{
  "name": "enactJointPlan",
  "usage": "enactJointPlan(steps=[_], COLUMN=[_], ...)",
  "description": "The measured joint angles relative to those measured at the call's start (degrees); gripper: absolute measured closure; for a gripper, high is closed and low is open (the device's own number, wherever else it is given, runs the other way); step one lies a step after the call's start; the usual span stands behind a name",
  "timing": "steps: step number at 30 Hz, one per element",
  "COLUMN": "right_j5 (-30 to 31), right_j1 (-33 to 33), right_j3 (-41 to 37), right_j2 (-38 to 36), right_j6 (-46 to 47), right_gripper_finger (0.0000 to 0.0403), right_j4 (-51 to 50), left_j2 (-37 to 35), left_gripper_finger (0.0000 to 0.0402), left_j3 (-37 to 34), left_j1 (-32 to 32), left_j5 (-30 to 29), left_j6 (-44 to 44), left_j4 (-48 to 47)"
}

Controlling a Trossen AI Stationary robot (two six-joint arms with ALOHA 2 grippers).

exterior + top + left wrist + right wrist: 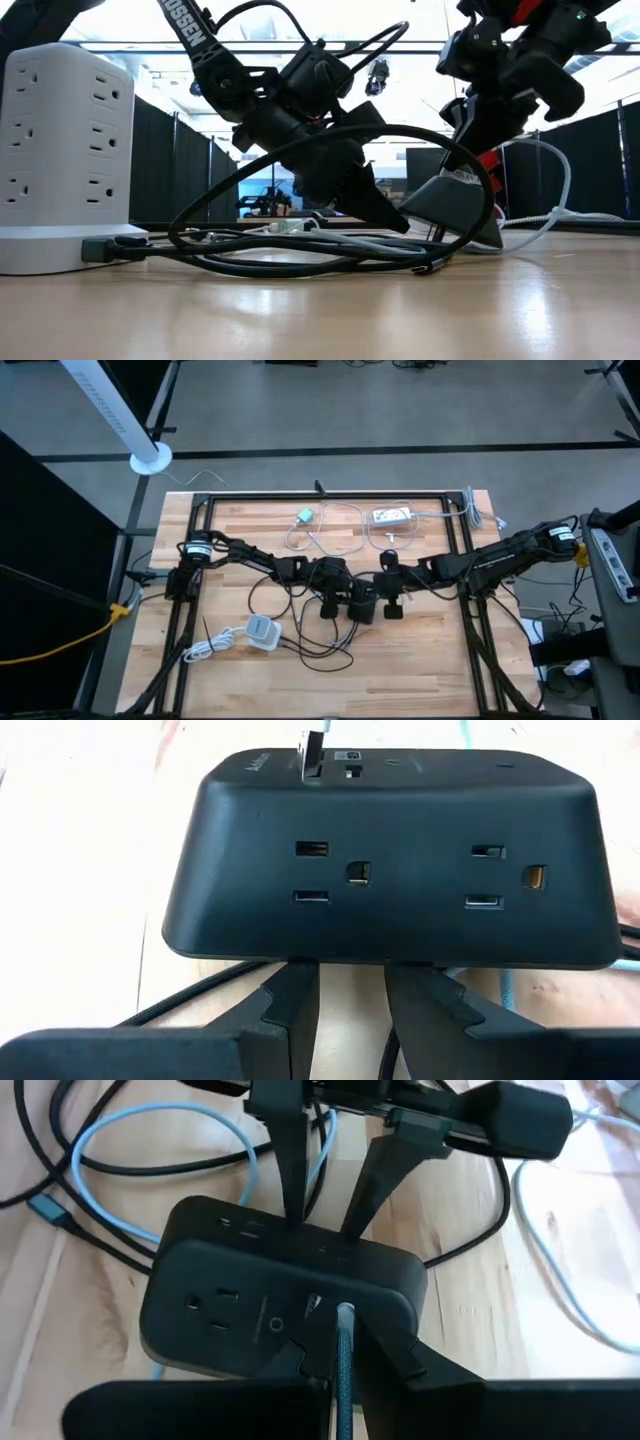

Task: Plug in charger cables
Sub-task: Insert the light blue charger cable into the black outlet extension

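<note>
Plug tip at the black charging block

My right hand (340, 1342) pinches a braided charger cable (343, 1380) just behind its tip, held against the block's (280, 1305) top mid-table. My left hand (350, 1000), fingers slightly apart, flanks the block's base without clamping it. Cable is limp; only the plug end is stiff, so I grip there. Writing: partly legible "OSSEN" on my left arm (195, 35).

We see even overhead light on the desk (420, 660) from above, strong ceiling backlight at desk level silhouetting the arms, a soft sheen on the wood, washed-out desk around the black power block (390, 860).
</note>
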Motion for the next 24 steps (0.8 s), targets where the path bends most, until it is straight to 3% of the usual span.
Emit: enactJointPlan(steps=[8,24], right_j5=[0.5,0.3], right_j1=[0.1,0.7], right_j3=[0.0,-0.8], right_j2=[0.0,0.1], right_j6=[10.8,17.1], right_gripper_finger=[0.0394,0.0394], right_j4=[0.7,2.9], left_j2=[-0.3,-0.3], left_gripper_finger=[0.0299,0.0299], left_j3=[0.0,0.0], left_j1=[-0.3,-0.4], left_j5=[-0.4,-0.4], left_j6=[-0.2,-0.3], left_j4=[-1.3,-2.3])
